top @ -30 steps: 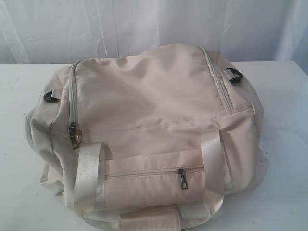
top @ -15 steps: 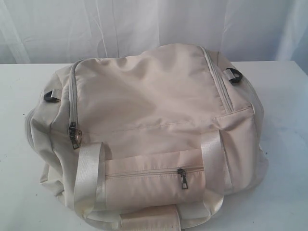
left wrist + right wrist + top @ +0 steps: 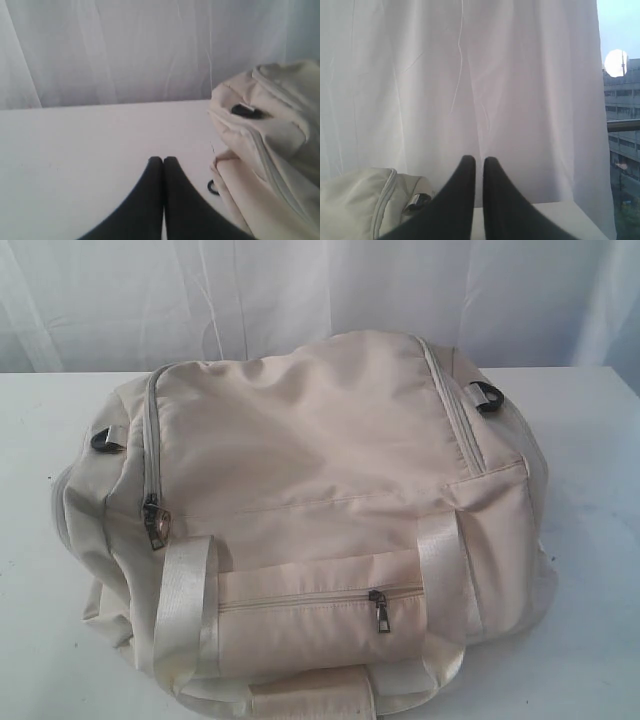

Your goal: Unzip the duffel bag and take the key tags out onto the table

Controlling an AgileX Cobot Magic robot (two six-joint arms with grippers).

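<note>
On the white bench (image 3: 590, 440) lies the cream duffel bag (image 3: 310, 510), filling its middle, with its main zipper (image 3: 150, 440) and front pocket zipper (image 3: 300, 598) both closed. The left pincer (image 3: 163, 160) hangs beside one end of the bag, tips pressed together, empty. The right pincer (image 3: 475, 161) hangs near the other end, tips a sliver apart, empty.

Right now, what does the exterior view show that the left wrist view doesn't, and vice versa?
Exterior only: the duffel bag's whole top, the main zipper pull, the front pocket zipper pull and the webbing handles. The zippers look closed, and no gripper is in view.
Left wrist only: the left gripper, shut and empty above bare table, and a small dark ring by the bag's base.
Both: bag, table, white curtain and a black D-ring. There are no key tags in either.
</note>
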